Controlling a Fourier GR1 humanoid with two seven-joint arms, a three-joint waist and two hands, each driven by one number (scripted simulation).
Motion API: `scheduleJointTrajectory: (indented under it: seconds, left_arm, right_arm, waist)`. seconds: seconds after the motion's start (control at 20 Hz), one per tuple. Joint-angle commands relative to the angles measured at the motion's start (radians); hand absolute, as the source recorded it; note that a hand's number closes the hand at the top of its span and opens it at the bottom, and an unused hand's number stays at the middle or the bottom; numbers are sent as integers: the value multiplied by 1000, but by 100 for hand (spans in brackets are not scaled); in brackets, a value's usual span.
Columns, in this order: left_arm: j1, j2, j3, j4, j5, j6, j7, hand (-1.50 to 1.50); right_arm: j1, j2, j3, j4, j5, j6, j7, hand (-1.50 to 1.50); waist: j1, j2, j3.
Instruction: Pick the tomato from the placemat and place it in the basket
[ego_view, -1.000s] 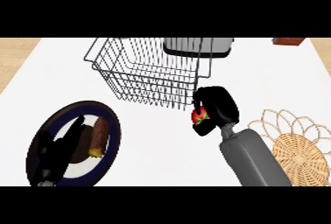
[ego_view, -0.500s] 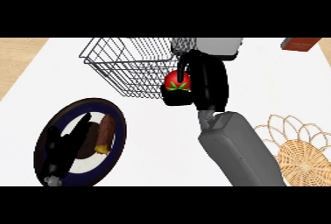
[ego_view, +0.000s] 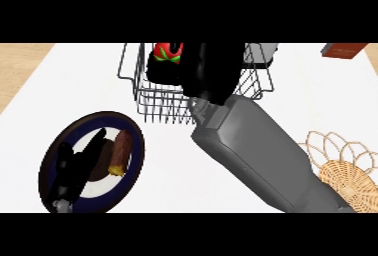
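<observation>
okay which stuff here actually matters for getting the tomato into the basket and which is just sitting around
Part of the job:
- tomato, held over the basket
- wire basket
- woven placemat, where it came from
- right robot hand, curled round the tomato

Just lying about:
- dark plate with a brown food item
- left robot hand, over the plate
- reddish-brown box at the far right

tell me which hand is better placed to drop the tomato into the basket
Right. The right hand already has its fingers curled round the tomato above the wire basket. The left hand lies over the plate, apart from the basket.
</observation>
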Motion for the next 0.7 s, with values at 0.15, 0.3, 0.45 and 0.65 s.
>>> scheduleJointTrajectory:
  seconds: [0.15, 0.3, 0.45, 0.65]
  left_arm:
    - [13, -2, 9, 66, 6, -6, 17, 0]
    - [-1, -22, -8, 62, -13, 17, 33, 0]
    - [34, -21, 4, 36, 6, 10, 30, 0]
    - [24, -14, 2, 45, -5, 3, 23, 0]
  right_arm:
    - [-251, 5, -5, 145, 24, -5, 344, 150]
    - [-328, 5, 0, 239, 1, 1, 359, 150]
    - [-370, 5, 4, 305, -26, -9, 377, 150]
    - [-406, 5, -5, 411, -81, -71, 335, 150]
  waist:
    - [-18, 18, -8]
    - [-18, 25, -7]
    - [-22, 22, -5]
    - [-20, 32, -5]
